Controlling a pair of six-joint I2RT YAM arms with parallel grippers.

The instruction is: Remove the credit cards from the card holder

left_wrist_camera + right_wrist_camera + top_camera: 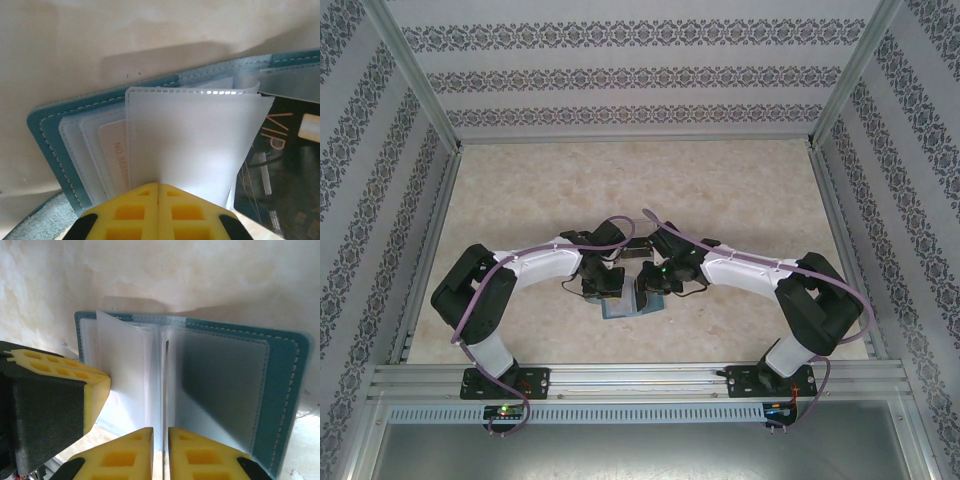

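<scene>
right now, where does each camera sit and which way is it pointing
Top external: above and behind the arms, looking down on the beige table; both arms and bases show, left gripper and right gripper meet over the teal-blue folding card holder.
Left wrist: on the left arm, looking along its yellow fingers, shut on a translucent plastic sleeve; black VIP card at right.
Right wrist: on the right arm, facing the open holder; its yellow fingers flank a thin sheet edge.
Shared: both wrist views show the holder's sleeves.
</scene>
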